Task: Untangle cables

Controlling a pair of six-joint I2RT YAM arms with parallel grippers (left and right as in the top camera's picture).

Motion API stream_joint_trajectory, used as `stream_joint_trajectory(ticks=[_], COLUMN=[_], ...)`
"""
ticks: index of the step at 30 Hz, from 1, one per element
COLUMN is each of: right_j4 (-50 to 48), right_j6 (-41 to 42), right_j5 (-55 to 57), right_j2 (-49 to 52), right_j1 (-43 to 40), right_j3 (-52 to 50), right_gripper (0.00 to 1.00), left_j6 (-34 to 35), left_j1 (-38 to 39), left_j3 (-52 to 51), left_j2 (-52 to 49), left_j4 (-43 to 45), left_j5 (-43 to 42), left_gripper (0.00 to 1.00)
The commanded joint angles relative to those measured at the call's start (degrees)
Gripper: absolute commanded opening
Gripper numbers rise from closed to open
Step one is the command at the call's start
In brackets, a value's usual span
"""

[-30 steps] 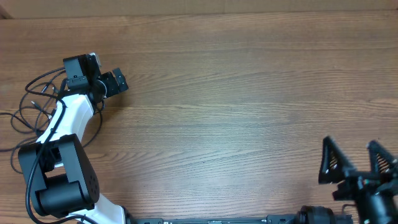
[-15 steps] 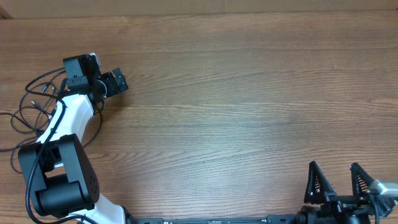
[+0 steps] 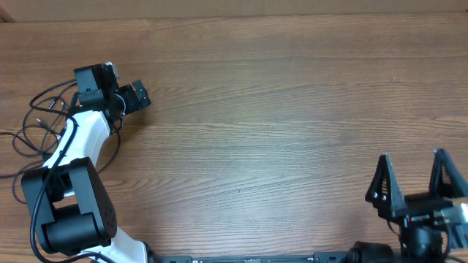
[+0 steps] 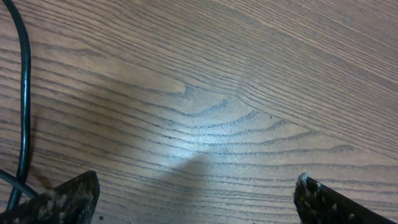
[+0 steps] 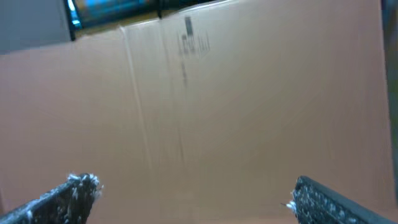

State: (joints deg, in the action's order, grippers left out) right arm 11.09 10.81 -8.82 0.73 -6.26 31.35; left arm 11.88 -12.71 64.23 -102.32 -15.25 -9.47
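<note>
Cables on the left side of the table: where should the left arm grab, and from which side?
Probably the single strand of the cables lying flat just left of the open left gripper. Shift left and come straight down, jaws set across it: the strand runs nearly straight there, with bare table on its right. In the overhead view the arm partly hides the rest of the pile, so it's a worse pick.
</note>
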Motion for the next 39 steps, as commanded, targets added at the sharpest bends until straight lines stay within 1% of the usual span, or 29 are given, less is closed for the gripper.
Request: stream_joint_trajectory(ticks=[1,4,10,14,19,22,25,32,39], right_j4=[-3.63,-7.39,-20.79,-24.55,-24.48,-19.85,-18.71,-6.99,-7.13], right_j6=[-0.02,-0.02,-0.02,-0.02,-0.02,-0.02,-0.02,-0.02,-0.02], right_j5=[0.22,0.22,0.2,0.2,0.22,0.22,0.22,0.42,0.24], right_j2=[-0.55,-0.55,-0.55,-0.57,-0.57,-0.57,-0.57,-0.55,-0.52], right_j1=[0.13,0.13,0.13,0.13,0.13,0.2,0.2,0.2,0.17], right_j3=[-6.34,-11.28,-22.27,-27.04,-30.91,-30.93,-30.93,-30.88,-30.88], right_gripper=[1.0,1.0,1.0,1.0,1.0,1.0,1.0,1.0,1.0], left_j6=[-0.28,-0.28,-0.28,-0.28,-0.28,-0.28,-0.28,-0.28,-0.28], left_j1=[0.46,0.46,0.46,0.46,0.46,0.46,0.46,0.46,0.46], left_j3=[0.42,0.42,0.42,0.42,0.42,0.42,0.42,0.42,0.42], left_j2=[0.44,0.44,0.44,0.44,0.44,0.44,0.44,0.44,0.44], left_j4=[0.07,0.07,0.07,0.07,0.07,0.07,0.07,0.07,0.07], left_j5=[-0.85,-0.85,-0.85,-0.85,-0.85,-0.85,-0.85,-0.85,-0.85], left_gripper=[1.0,1.0,1.0,0.99,1.0,0.99,0.99,1.0,1.0])
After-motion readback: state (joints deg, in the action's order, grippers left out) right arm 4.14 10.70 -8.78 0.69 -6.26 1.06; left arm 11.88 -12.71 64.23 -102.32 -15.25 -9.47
